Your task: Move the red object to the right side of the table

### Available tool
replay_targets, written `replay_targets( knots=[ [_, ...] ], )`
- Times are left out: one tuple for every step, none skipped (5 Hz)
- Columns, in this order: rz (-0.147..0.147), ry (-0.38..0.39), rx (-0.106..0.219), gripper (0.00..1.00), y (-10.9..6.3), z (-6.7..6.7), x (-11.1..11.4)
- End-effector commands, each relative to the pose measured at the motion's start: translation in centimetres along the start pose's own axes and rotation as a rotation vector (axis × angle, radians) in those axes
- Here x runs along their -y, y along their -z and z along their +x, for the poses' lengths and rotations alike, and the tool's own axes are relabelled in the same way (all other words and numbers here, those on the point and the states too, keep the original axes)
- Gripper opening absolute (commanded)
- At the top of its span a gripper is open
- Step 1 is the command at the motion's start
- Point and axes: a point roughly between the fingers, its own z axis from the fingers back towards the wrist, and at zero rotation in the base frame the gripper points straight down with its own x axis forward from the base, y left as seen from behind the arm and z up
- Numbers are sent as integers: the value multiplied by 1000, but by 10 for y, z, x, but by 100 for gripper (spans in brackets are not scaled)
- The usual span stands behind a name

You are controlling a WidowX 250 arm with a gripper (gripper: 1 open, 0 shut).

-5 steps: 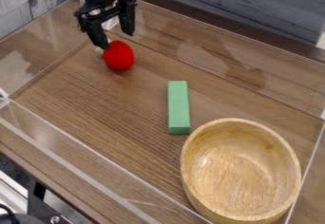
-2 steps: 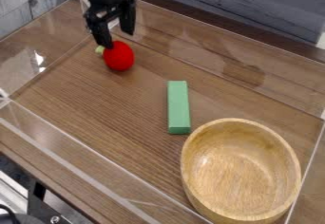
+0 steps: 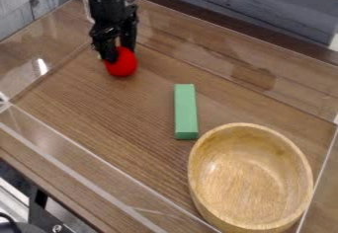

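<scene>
Nearest, lower right: round wooden bowl (image 3: 251,178), upright on table (image 3: 93,118). Just beyond, left of bowl's far rim: green block (image 3: 187,112) lying flat, long side running away from camera, apart from bowl. Farther back, left part of tabletop: red strawberry (image 3: 123,64), well apart from block and bowl. Directly over strawberry: black gripper (image 3: 113,49), pointing straight down, fingers straddling its upper part, drawn in close on either side. Grip or mere contact: cannot tell. Clear low walls edging tabletop.
</scene>
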Motion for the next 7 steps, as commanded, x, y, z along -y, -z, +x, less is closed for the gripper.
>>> replay_targets(
  knots=[
    [-33, -36, 5, 0, -13, -18, 3],
    [-40, -47, -29, 0, -37, -26, 7],
    [-46, -58, -61, 0, -57, -35, 14],
    [-51, -158, -82, 0, -70, -48, 35],
    [-45, -218, -80, 0, -68, -75, 39],
    [-51, -132, -72, 0, -58, -103, 36],
    [-55, -57, -77, 0, -59, -123, 37]
  ],
)
